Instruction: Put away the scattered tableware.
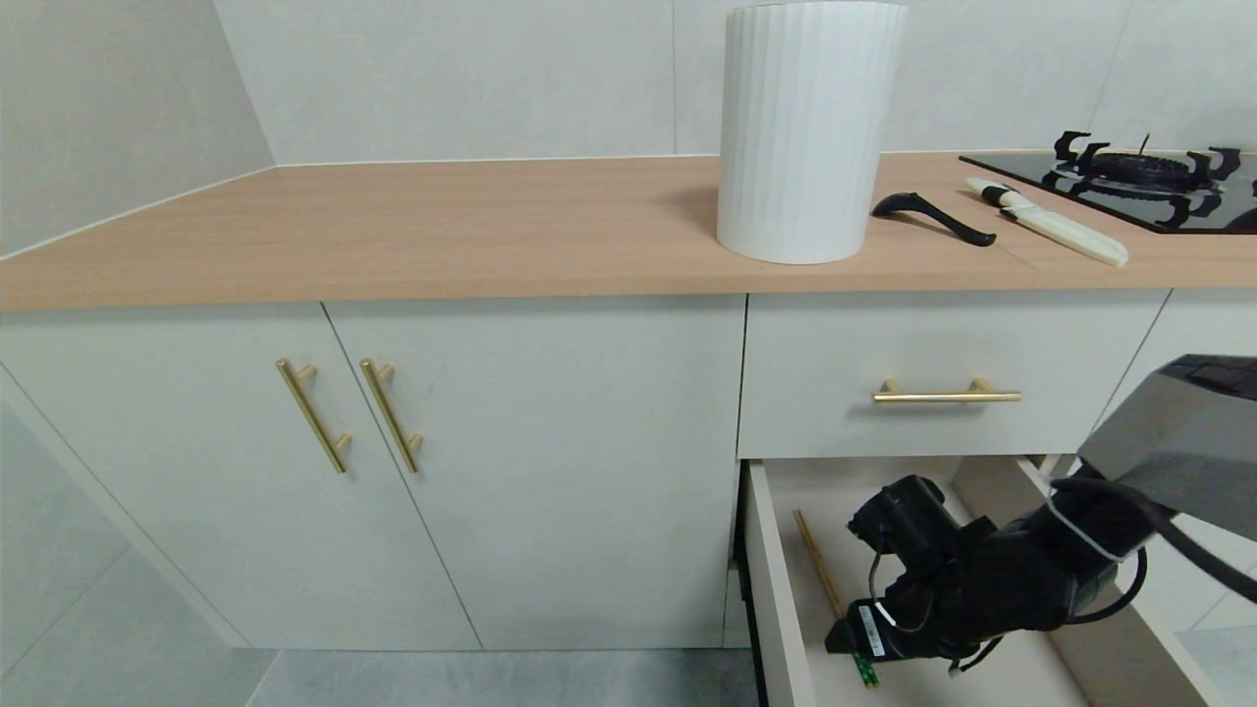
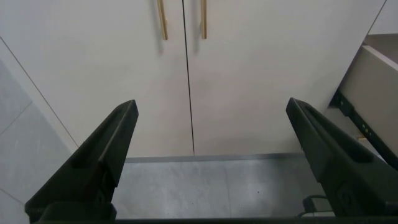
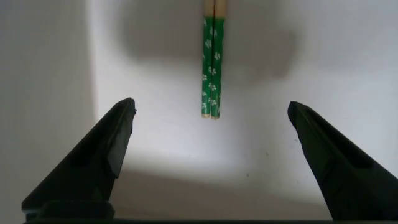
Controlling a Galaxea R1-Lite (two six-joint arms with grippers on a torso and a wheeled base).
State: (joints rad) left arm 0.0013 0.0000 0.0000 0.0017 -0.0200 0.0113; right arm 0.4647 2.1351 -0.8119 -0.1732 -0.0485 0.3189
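Observation:
A pair of wooden chopsticks (image 1: 820,574) with green patterned ends (image 3: 211,74) lies flat on the floor of the open lower drawer (image 1: 776,589). My right gripper (image 3: 211,168) hangs open inside that drawer, just above the green ends, holding nothing. In the head view the right arm (image 1: 962,579) covers part of the chopsticks. On the counter lie a black spoon (image 1: 933,218) and a white knife (image 1: 1051,221). My left gripper (image 2: 211,168) is open and empty, low in front of the cabinet doors (image 2: 186,74).
A tall white ribbed container (image 1: 800,128) stands on the wooden counter (image 1: 393,231). A black gas stove (image 1: 1139,182) sits at the far right. The upper drawer (image 1: 943,373) is closed, with a gold handle. Grey tile floor (image 2: 211,186) lies below the cabinets.

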